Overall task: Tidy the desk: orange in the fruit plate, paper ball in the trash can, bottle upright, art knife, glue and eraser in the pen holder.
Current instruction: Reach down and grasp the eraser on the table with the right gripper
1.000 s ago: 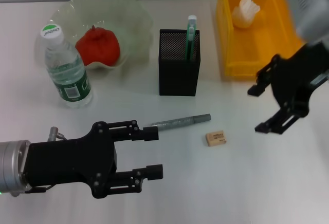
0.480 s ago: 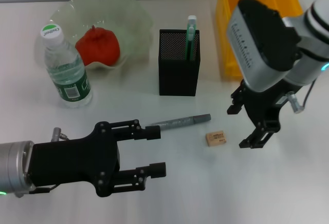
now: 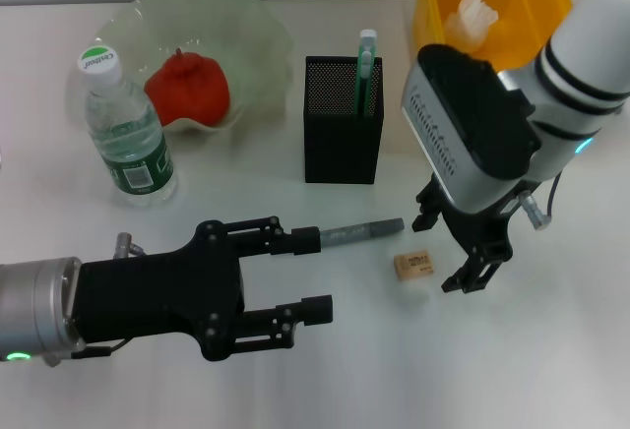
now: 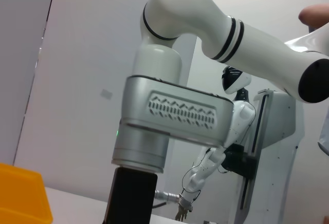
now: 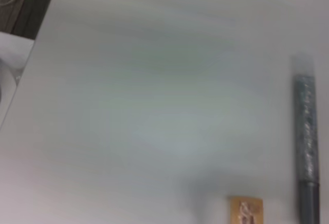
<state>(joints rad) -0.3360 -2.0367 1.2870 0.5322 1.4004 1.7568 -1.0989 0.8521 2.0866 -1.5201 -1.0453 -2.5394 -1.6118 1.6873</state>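
A tan eraser (image 3: 413,265) lies on the white desk, and shows again as the eraser (image 5: 245,211) in the right wrist view. My right gripper (image 3: 445,252) hangs open just right of it. A grey speckled stick (image 3: 360,231), glue or art knife, lies left of the eraser; the stick (image 5: 306,136) also appears in the right wrist view. My left gripper (image 3: 313,275) is open, its upper finger over the stick's left end. The black mesh pen holder (image 3: 342,144) holds a green stick (image 3: 366,70). The orange (image 3: 187,88) sits in the glass fruit plate (image 3: 251,26). The bottle (image 3: 128,134) stands upright. The paper ball (image 3: 471,16) lies in the yellow trash can (image 3: 433,75).
The trash can stands at the back right, close behind my right arm (image 4: 175,116). The pen holder stands mid-desk behind the grey stick. The bottle and fruit plate take up the back left. Bare desk lies along the front right.
My right arm has swung left and down from beside the trash can to just right of the eraser. My left gripper has crept right, further over the grey stick's end.
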